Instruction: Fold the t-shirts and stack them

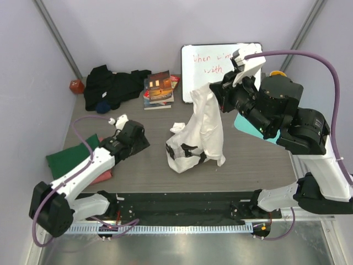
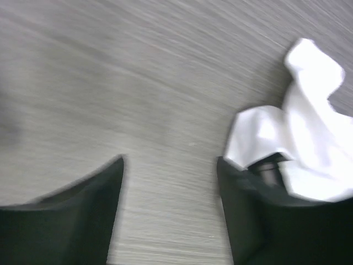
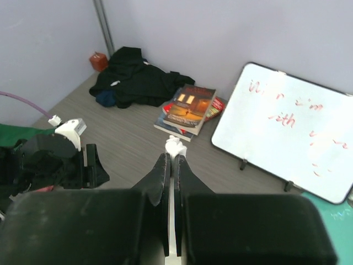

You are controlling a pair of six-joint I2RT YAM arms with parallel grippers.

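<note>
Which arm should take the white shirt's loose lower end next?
Left. The left end effector is open, low over the table, the loose end of the white t-shirt beside it. The right end effector is shut on its top, holding it up.

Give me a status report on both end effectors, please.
Right end effector shut on white t-shirt, lifted. Left end effector open, low beside it. Books behind, apart.

Overhead view across table (image 1: 248, 160); left wrist apparently low beside white t-shirt (image 2: 298, 127); right wrist high, toward whiteboard (image 3: 287, 127).
</note>
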